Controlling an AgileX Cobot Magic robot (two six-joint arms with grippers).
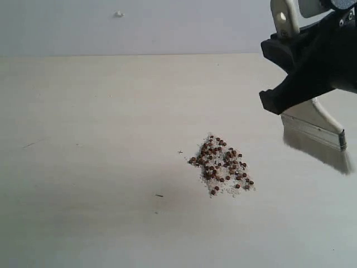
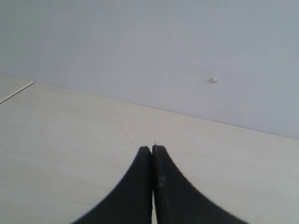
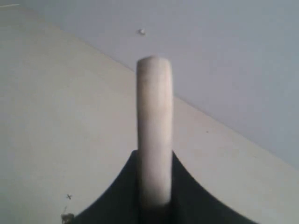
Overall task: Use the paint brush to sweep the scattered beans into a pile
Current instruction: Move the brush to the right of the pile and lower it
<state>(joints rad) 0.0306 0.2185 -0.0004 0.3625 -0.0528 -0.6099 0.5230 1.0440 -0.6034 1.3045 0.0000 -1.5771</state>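
The beans (image 1: 222, 163) lie gathered as one pile of small dark-brown rounds mixed with whitish crumbs, a little right of the table's middle. My right gripper (image 1: 304, 67) is shut on the paint brush (image 1: 315, 125), which hangs at the right, clear of the table, with its pale bristles to the right of the pile and apart from it. In the right wrist view the wooden handle (image 3: 154, 130) stands up between the black fingers (image 3: 191, 196), and the gripper (image 3: 154, 158) clamps it. My left gripper (image 2: 152, 148) is shut with nothing in it, over bare table; the exterior view does not show it.
The pale wooden table (image 1: 89, 167) runs back to a grey wall (image 1: 139, 25) with a small white bump (image 1: 119, 14). A small dark fleck (image 1: 159, 195) and a tiny cross mark (image 1: 180, 152) lie left of the pile.
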